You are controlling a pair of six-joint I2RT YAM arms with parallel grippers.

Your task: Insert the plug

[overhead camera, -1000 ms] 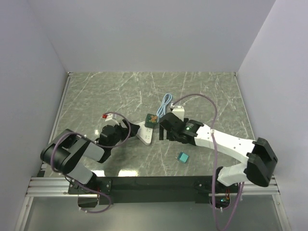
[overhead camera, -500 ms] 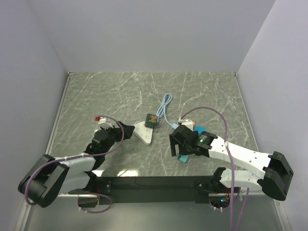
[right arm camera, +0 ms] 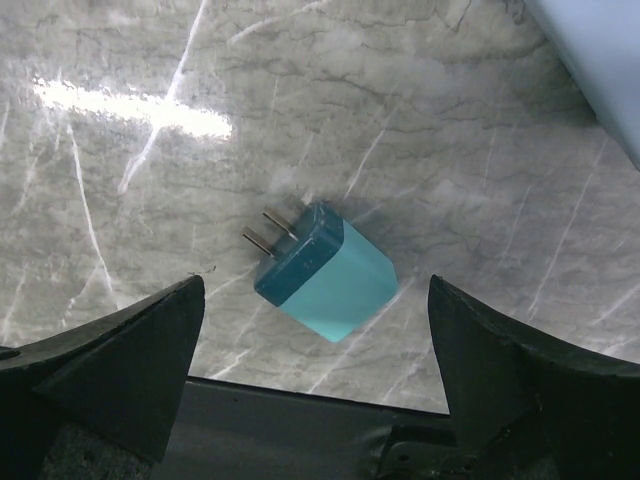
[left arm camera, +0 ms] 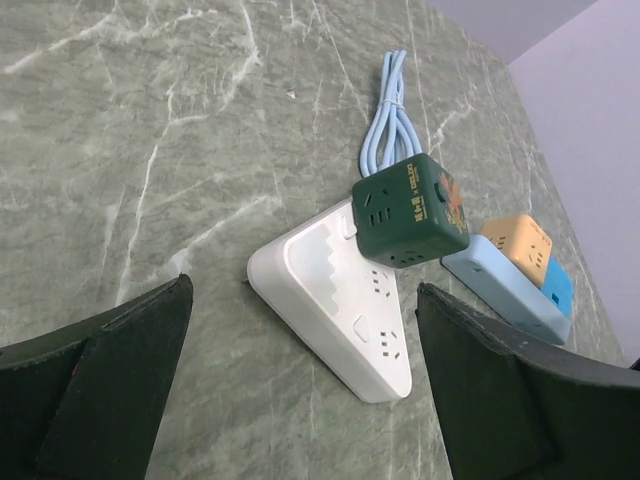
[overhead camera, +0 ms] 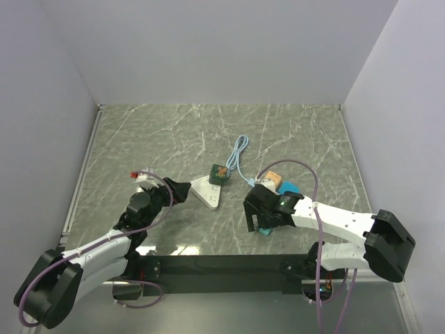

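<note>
Beneath the spread, empty right fingers (right arm camera: 120,360), the plug (right arm camera: 325,270) lies skewed on the bench (right arm camera: 480,120). The left fingers (left arm camera: 100,380), likewise spread, face the power strip (left arm camera: 340,300). Risk: an off-axis pinch may spin the plug, misaligning its prongs.

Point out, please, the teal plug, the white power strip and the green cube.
teal plug (right arm camera: 335,275): right wrist view, its body.
white power strip (left arm camera: 342,305): left wrist view, top face.
green cube (left arm camera: 400,215): left wrist view, socket face.
</note>
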